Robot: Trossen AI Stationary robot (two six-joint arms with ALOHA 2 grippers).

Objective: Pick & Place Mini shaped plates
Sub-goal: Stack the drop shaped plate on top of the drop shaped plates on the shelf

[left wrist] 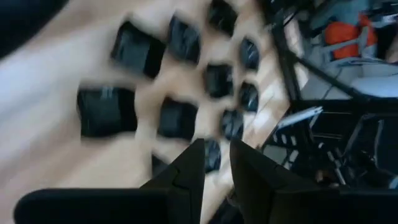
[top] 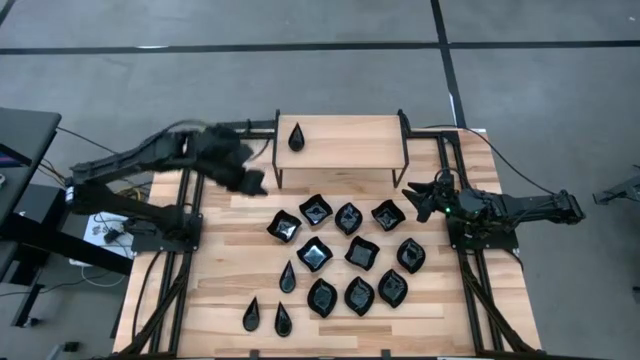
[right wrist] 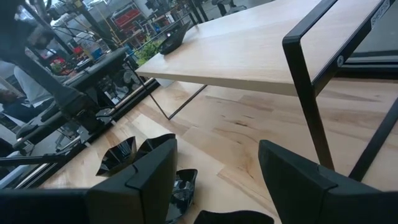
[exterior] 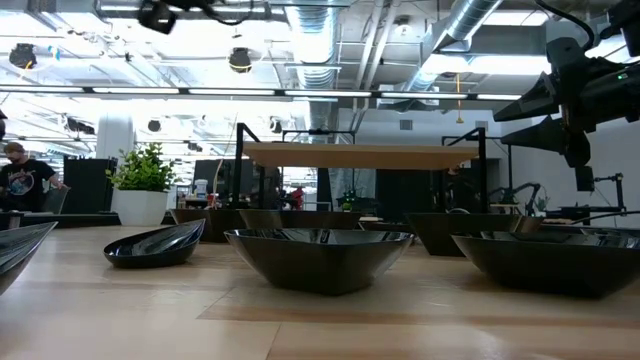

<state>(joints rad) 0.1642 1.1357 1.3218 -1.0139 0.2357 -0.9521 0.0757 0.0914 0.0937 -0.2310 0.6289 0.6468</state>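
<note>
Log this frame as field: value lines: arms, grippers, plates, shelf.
left gripper: empty, raised near the shelf's left end; fingers close together
right gripper: open, empty, beside the shelf's right leg
shelf: small wooden riser on black legs at the table's far edge
plate on shelf: one teardrop, at the left end
plates on table: square and leaf shapes clustered mid-table, three teardrops nearer the front left
plant: on the table's far left corner, in a white pot
</note>
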